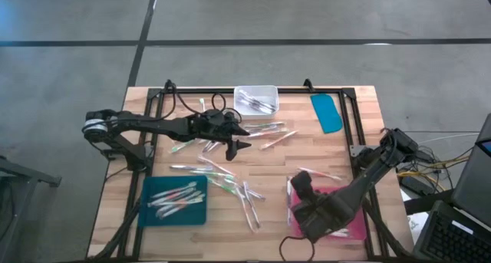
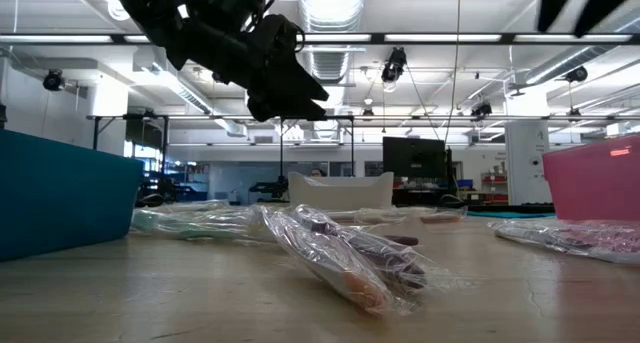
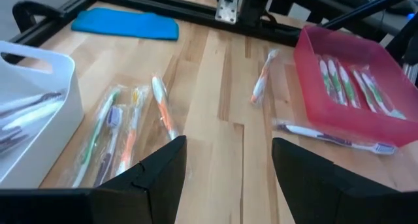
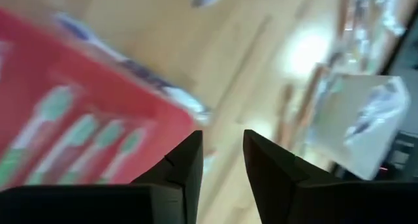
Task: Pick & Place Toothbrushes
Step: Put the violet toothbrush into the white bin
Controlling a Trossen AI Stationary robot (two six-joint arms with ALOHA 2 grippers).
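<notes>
- Wooden planks make up the table (image 1: 322,152), which sits on a grey concrete floor crossed by dark lines; a black frame runs along the table's far edge and sides in the high view.
- From table height the room behind is a large workshop with ceiling strip lights, monitors and benches.
- Toothbrushes (image 1: 222,175) lie scattered across the middle of the high view, most in clear wrappers. Several lie in the teal tray (image 1: 175,200) at lower left, some in the pink tray (image 1: 354,231) at lower right, and a few in the white bin (image 1: 256,99) at upper centre.
- A flat teal lid (image 1: 327,113) lies at upper right of the table.
- Loose brushes point many ways: those under the bin run roughly left to right, those at lower centre run nearly top to bottom, and the ones in the pink tray lie side by side with their long axes parallel.
- The left gripper (image 1: 237,145) hangs above the loose brushes at the middle of the table, fingers spread and grasping nothing.
- The right gripper (image 1: 301,188) is over the pink tray's left edge; its fingers stand a little apart and nothing shows between them in its wrist view.
- The right arm covers much of the pink tray from above, and the right wrist view is blurred, so the brushes there are only vague shapes.
- Crinkled wrappers in the low view hide the brush details.
</notes>
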